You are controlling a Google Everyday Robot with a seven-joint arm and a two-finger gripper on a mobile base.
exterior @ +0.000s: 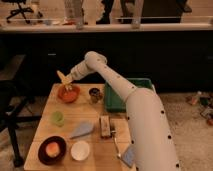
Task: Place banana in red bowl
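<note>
The red bowl (pixel 68 94) sits at the back left of the wooden table (pixel 42 125). My gripper (pixel 65 79) hangs well above the bowl, at the end of the arm reaching in from the right. It is shut on the small pale-yellow banana (pixel 61 77), which sticks up and to the left from the fingers, clear of the bowl.
A dark can (pixel 95 95) stands right of the bowl, next to a green tray (pixel 141 83). A green cup (pixel 57 117), a grey-blue cloth (pixel 81 130), a brown box (pixel 105 126), a maroon bowl with a peach fruit (pixel 52 149) and a white bowl (pixel 80 150) lie nearer the front.
</note>
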